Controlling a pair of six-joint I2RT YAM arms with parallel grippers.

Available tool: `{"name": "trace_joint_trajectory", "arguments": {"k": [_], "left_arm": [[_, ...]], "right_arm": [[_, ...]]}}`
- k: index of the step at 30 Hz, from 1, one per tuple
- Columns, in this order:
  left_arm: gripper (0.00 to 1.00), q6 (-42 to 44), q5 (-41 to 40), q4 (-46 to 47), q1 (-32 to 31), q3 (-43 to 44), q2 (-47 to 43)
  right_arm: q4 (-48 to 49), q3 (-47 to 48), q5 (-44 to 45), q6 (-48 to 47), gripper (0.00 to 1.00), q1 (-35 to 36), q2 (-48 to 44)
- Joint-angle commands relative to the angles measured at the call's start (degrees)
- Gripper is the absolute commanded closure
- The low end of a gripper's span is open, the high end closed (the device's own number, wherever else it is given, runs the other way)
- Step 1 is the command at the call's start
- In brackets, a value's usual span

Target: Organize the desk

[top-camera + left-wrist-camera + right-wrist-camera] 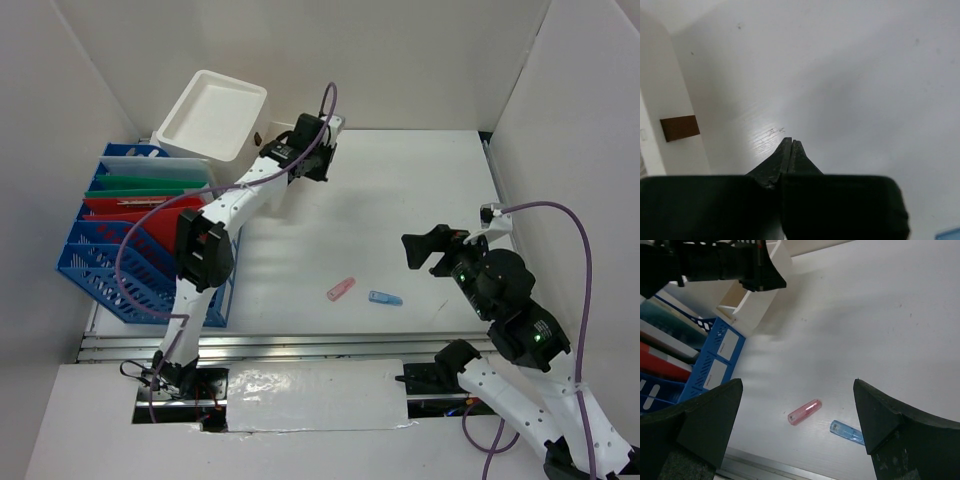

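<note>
desk (400, 190) lies flat beneath both arms, rigid, nothing to grip; i'd pinch the light, slick-looking pink piece (341, 289) mid-body. left gripper (791, 143) clenched empty, right gripper (425, 252) spread wide

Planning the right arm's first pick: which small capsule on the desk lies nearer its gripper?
The blue capsule; the pink capsule lies farther left of the right gripper.

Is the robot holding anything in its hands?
No. The left gripper is shut on nothing, and the right gripper is open and empty.
</note>
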Motion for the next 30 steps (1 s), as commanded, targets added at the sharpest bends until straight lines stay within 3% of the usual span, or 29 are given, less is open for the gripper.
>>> {"name": "trace_joint_trajectory", "arguments": {"k": [1, 9, 18, 21, 30], "left_arm": [[1.00, 3.7, -1.6, 1.2, 1.1, 2.5, 4.3], [1.00, 8.4, -17.1, 12.0, 1.2, -0.6, 7.6], [1.00, 13.5, -28.7, 14.7, 1.2, 2.7, 12.6], [1.00, 14.0, -31.0, 13.5, 1.9, 5.1, 14.4], [1.00, 15.2, -35.6, 17.9, 3.6, 1.3, 11.3]], "right_arm": [[3.3, -0.5, -0.5, -1.1, 0.00, -0.1, -0.9], [3.9, -0.8, -2.2, -1.6, 0.00, 0.1, -1.9], [4.0, -1.5, -3.2, -2.0, 0.00, 0.0, -1.6], [4.2, -1.5, -3.3, -2.1, 0.00, 0.0, -1.5], [4.6, -1.9, -5.1, -2.2, 0.00, 0.0, 0.0]]}}
